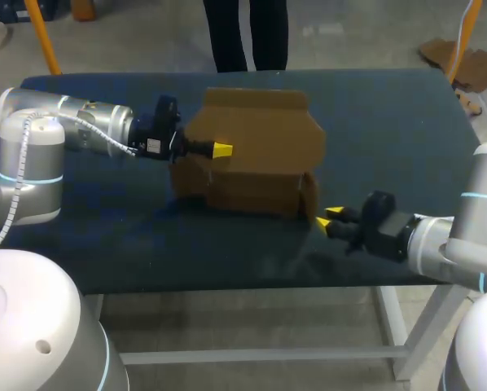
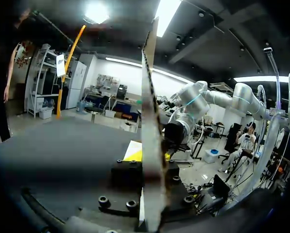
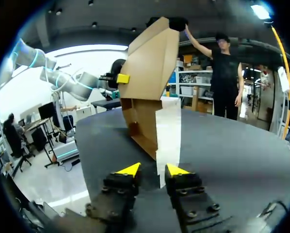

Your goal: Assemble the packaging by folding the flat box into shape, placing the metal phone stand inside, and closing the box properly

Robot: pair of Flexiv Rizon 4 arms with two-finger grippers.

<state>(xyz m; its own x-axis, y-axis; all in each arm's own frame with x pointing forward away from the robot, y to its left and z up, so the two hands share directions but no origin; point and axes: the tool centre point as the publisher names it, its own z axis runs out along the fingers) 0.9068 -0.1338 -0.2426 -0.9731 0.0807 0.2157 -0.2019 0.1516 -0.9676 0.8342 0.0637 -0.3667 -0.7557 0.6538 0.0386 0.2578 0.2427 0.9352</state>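
Box (image 1: 256, 151), mid-worktop (image 1: 390, 122), is clamped at its raised panel by left gripper (image 1: 221, 150); right gripper (image 1: 329, 217) is held parted just beside it.

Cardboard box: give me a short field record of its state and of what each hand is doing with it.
cardboard box: partly folded, standing on the table, one large panel raised
left hand: shut on the raised panel
right hand: open, at the box's near corner, with the side flap just ahead between its fingers
phone stand: not in view
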